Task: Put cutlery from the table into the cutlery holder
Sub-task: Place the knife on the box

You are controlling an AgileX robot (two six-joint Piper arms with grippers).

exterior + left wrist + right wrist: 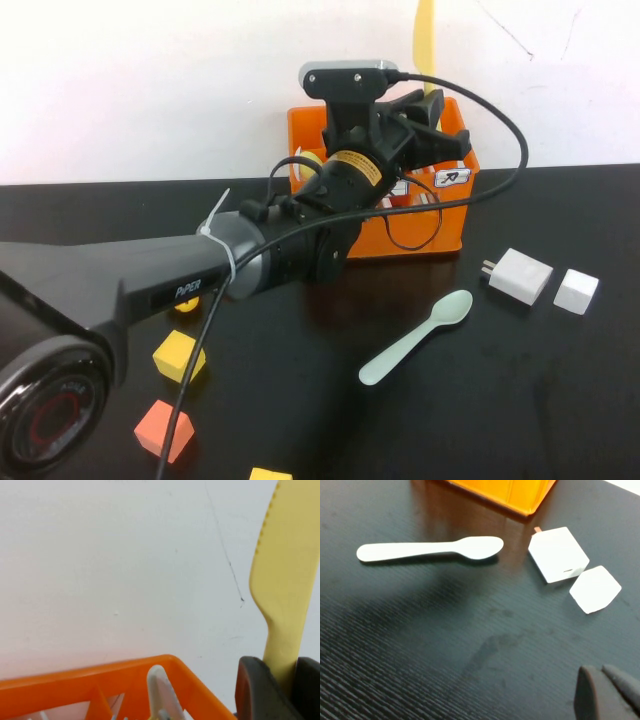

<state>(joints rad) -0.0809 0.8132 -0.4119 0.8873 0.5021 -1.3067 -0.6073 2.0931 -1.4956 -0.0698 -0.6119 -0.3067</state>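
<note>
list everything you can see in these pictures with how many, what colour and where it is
knife: one, pale yellow, upright above the crate, held by the left gripper
spoon: one, pale mint green, flat on the table in front of the crate
crate: one, orange, at the back by the wall
charger: one, white, right of the spoon
small block: one, white, right of the charger
blocks: several yellow, one orange, front left
table: black, glossy
left gripper: shut on the knife, over the crate
right gripper: shut, above the table near the charger

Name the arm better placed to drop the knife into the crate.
Left. The left gripper already holds the knife upright above the crate. The right gripper hovers over the table near the spoon, holding nothing.
</note>
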